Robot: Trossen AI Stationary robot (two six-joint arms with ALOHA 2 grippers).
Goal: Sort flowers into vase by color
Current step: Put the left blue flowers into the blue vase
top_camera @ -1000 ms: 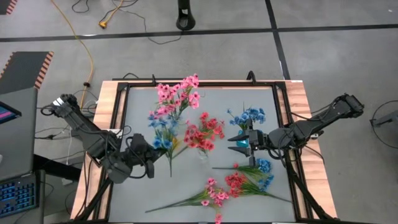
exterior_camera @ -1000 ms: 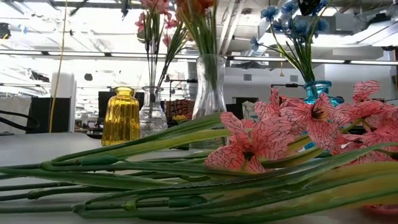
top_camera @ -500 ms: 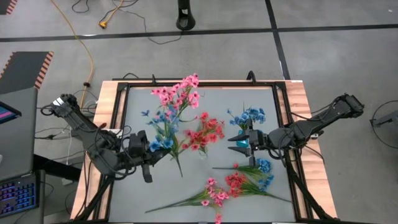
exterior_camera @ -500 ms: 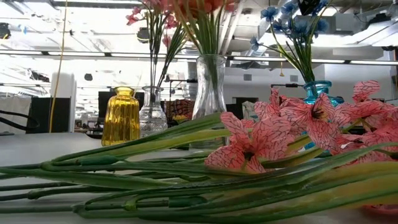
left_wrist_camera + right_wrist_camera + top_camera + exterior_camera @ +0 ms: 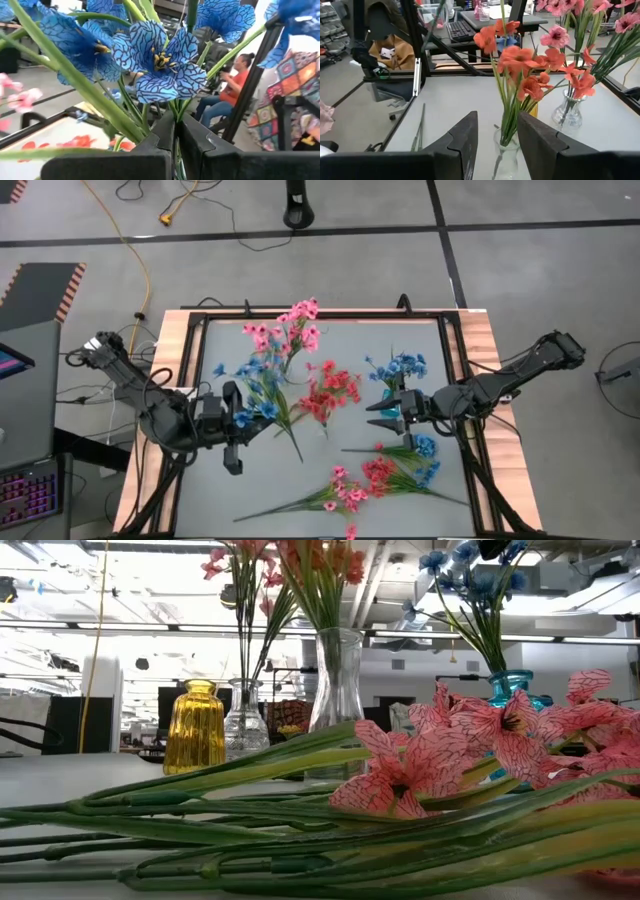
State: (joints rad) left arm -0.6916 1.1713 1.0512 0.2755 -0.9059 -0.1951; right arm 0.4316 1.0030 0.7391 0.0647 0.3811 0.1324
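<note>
My left gripper (image 5: 245, 423) is shut on a blue flower spray (image 5: 250, 392) over the table's left half; its stem end (image 5: 299, 456) points toward the near edge. My right gripper (image 5: 375, 413) is open on the right, facing the tall clear vase (image 5: 507, 150) of coral flowers (image 5: 330, 392) without touching it. A small clear vase (image 5: 245, 725) holds pink flowers (image 5: 290, 330). A blue vase (image 5: 515, 688) holds blue flowers (image 5: 400, 366). The yellow vase (image 5: 194, 727) stands beside them. Pink, coral and blue sprays (image 5: 380, 472) lie along the near edge. My left gripper pinches the blue spray's green stems (image 5: 176, 145) between its two fingers, just below the blossoms (image 5: 160, 62). The fingers (image 5: 160, 135) lie across the stems. The spray is tilted, with the blossoms on the far-left side of the hold and the bare stem running out to the near right.
The vases stand close together mid-table, their blossoms spreading wide overhead. The sprays lying near the front edge (image 5: 300, 810) fill the low view's foreground. A dark frame (image 5: 200, 340) rims the grey table. A seated person (image 5: 225, 85) shows beyond the table.
My left gripper has turned while still shut on the blue spray. The blossoms have swung toward the table's left edge and the stem's free end toward the right. My right arm has kept still.
</note>
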